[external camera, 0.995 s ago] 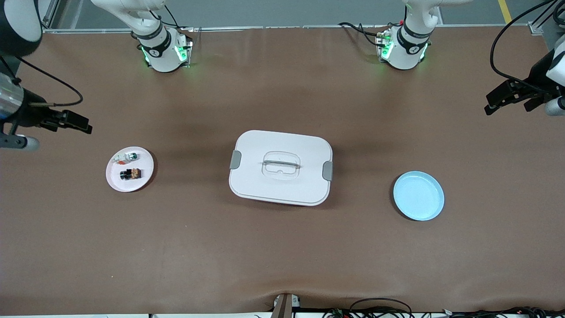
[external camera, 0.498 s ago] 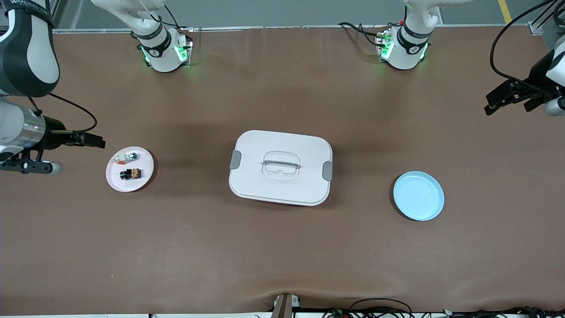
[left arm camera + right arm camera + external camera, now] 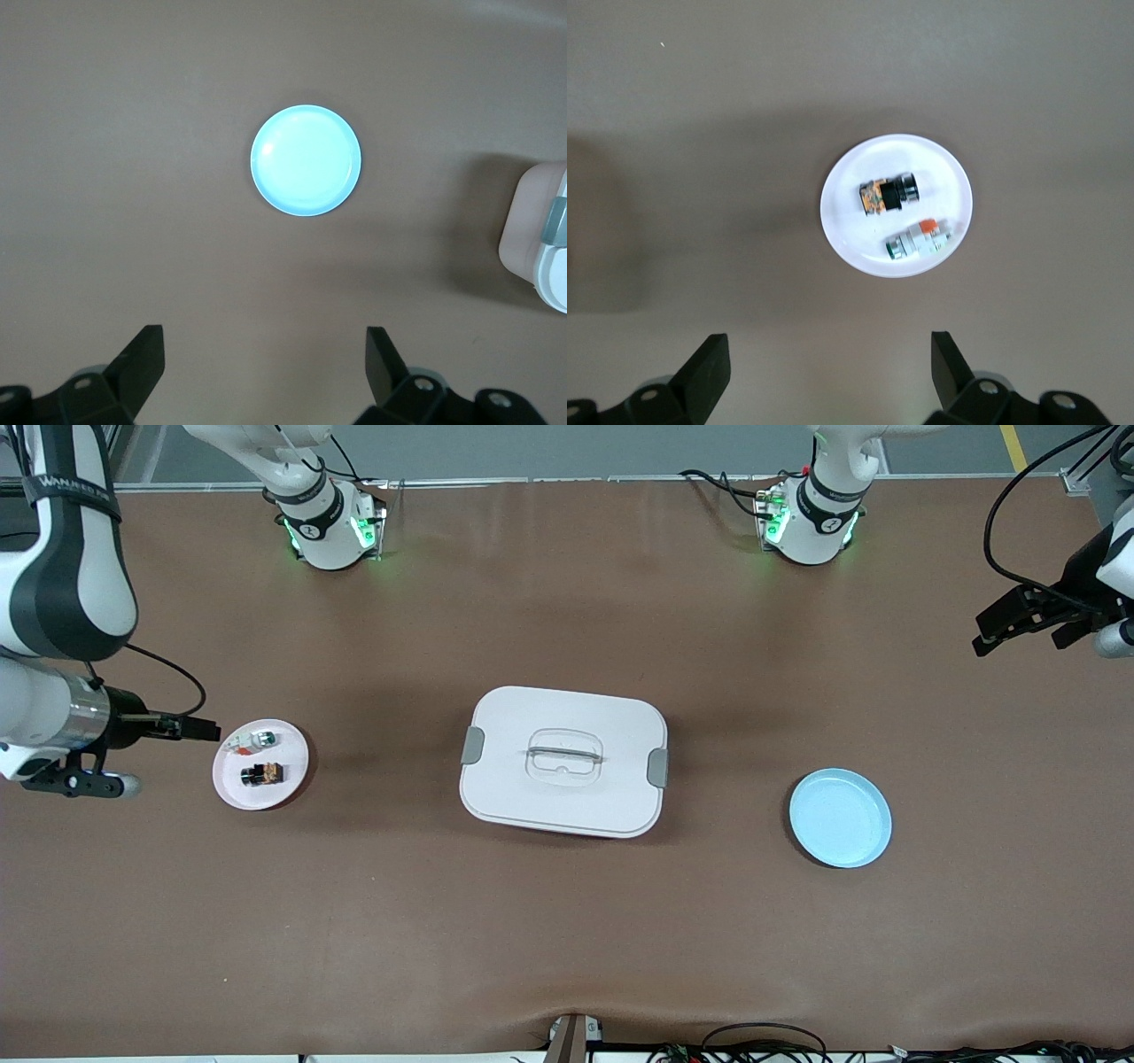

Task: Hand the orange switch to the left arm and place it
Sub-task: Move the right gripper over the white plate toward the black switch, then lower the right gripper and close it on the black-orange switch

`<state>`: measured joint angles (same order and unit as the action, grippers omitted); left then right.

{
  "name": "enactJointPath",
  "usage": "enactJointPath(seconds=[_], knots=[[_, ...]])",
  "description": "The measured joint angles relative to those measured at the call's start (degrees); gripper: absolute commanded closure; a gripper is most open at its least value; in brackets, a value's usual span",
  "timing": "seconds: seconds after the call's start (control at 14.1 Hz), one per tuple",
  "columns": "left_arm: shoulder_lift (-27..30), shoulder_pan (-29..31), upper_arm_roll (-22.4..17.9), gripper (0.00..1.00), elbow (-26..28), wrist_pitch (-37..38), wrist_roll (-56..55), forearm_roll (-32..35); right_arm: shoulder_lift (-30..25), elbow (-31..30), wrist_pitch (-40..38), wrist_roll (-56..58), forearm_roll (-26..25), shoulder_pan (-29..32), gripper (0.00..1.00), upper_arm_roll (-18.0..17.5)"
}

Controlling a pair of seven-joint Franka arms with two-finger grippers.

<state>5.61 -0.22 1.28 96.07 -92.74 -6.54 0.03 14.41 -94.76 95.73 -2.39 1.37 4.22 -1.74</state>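
Note:
The orange switch (image 3: pixel 262 774) is a tiny black block with an orange-brown end. It lies on a small pink plate (image 3: pixel 288 788) toward the right arm's end of the table; it also shows in the right wrist view (image 3: pixel 887 194). My right gripper (image 3: pixel 199 729) is open and empty, up in the air just beside the pink plate's edge; its fingers (image 3: pixel 707 367) stand wide apart. The white box (image 3: pixel 563 760) sits mid-table. My left gripper (image 3: pixel 1019 624) is open and empty, high over the table's left-arm end.
A white-and-green part (image 3: pixel 257 739) with a red bit shares the pink plate (image 3: pixel 850 239). A blue plate (image 3: pixel 840 817) lies toward the left arm's end, seen too in the left wrist view (image 3: pixel 306 160). The box corner (image 3: pixel 540 230) shows there.
My right arm has swung in and down toward the pink plate, its gripper now close beside the plate's edge. The left arm has not moved.

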Motion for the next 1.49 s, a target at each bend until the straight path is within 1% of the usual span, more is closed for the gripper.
enactJointPath(seconds=[0.21,0.43,0.64,0.85,1.21,1.49], knots=[[0.0,0.01,0.0,0.0,0.0,0.0,0.0,0.0,0.94,-3.91,5.57,4.02,-0.01,0.57,0.0,0.04],[-0.01,0.03,-0.02,0.0,-0.01,0.0,0.0,0.0,1.16,-9.54,13.72,9.48,-0.32,1.93,0.0,0.13],[-0.02,0.05,-0.04,0.0,-0.01,0.0,0.0,0.0,1.23,-15.32,21.92,10.92,-5.04,2.01,0.0,-0.04],[-0.04,0.06,-0.05,0.0,-0.02,0.0,0.0,0.0,1.33,-19.95,28.01,11.03,-6.16,1.88,0.0,-0.23],[-0.05,0.08,-0.1,0.0,-0.01,0.0,0.0,0.0,3.59,-25.04,37.23,11.37,-6.18,1.88,0.0,-0.24],[-0.05,0.1,-0.11,0.0,-0.02,0.0,0.0,0.0,6.48,-26.16,40.62,11.5,-6.22,1.88,0.0,-0.25]])
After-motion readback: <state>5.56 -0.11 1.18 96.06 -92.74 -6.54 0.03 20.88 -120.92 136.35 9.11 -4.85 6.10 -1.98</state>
